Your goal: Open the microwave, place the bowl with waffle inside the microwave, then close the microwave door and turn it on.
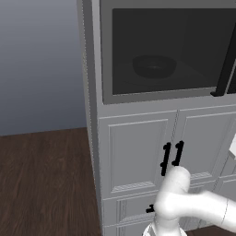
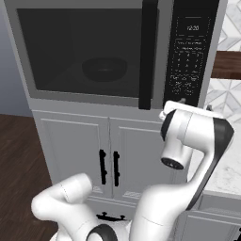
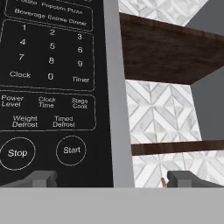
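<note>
microwave (image 2: 117, 52): 1, big grey box built in over the cupboards
door (image 2: 89, 49): 1, looks shut, dark glass, long black handle (image 2: 148, 54) down its right side
bowl (image 2: 104, 68): 1, inside the microwave, seen dim thru the glass; can't tell if a waffle is in it
buttons (image 3: 48, 83): 1 black pad right of the door; round Start button (image 3: 71, 150) and round Stop button (image 3: 17, 152) sit side by side at the bottom
jaws: wide apart, holding nothing, right in front of the pad; 2 tips (image 3: 39, 178)
job left, I think: just press Start
what could go wrong: Stop is just beside Start, so a push a bit off could hit Stop, or land btwn the 2 and do nothing; wide jaws could also sit on both sides of Start and miss it
cupboard doors (image 2: 75, 155): 2 under the microwave, w/ 2 short black handles
</note>
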### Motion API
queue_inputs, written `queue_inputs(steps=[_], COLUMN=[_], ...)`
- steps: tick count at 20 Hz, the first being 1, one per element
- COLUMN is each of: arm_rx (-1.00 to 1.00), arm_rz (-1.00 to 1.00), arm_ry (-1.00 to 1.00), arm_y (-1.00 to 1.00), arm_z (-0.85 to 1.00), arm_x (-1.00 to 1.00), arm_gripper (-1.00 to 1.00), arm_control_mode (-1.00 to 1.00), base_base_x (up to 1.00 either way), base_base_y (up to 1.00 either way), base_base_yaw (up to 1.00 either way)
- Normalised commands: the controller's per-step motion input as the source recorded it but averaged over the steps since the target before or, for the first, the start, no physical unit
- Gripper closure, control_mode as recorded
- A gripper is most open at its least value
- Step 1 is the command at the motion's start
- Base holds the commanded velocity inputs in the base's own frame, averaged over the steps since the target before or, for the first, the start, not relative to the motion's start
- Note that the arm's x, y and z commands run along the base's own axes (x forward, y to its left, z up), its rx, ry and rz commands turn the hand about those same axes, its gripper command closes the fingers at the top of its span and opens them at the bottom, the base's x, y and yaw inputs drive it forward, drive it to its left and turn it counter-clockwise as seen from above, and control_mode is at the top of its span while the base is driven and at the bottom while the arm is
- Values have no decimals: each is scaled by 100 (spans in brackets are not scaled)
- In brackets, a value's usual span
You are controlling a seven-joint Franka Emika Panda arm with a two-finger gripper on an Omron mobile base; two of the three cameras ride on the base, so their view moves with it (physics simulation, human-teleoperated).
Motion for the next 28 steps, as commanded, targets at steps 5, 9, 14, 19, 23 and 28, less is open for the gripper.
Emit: queue_inputs(steps=[5, 9, 14, 19, 23, 28], arm_rx=[5, 2, 3, 2, 0, 0], arm_rz=[0, 0, 0, 0, 0, 0], arm_ry=[10, 3, 5, 1, 0, 2], arm_y=[-16, -2, -2, -8, -3, 0], arm_z=[3, 10, 7, 1, 7, 7], arm_x=[30, 3, 0, -8, -1, 0], arm_gripper=[-100, -100, -100, -100, -100, -100], arm_control_mode=[-100, -100, -100, -100, -100, -100], base_base_x=[0, 0, 0, 0, 0, 0], base_base_y=[0, 0, 0, 0, 0, 0], base_base_yaw=[0, 0, 0, 0, 0, 0])
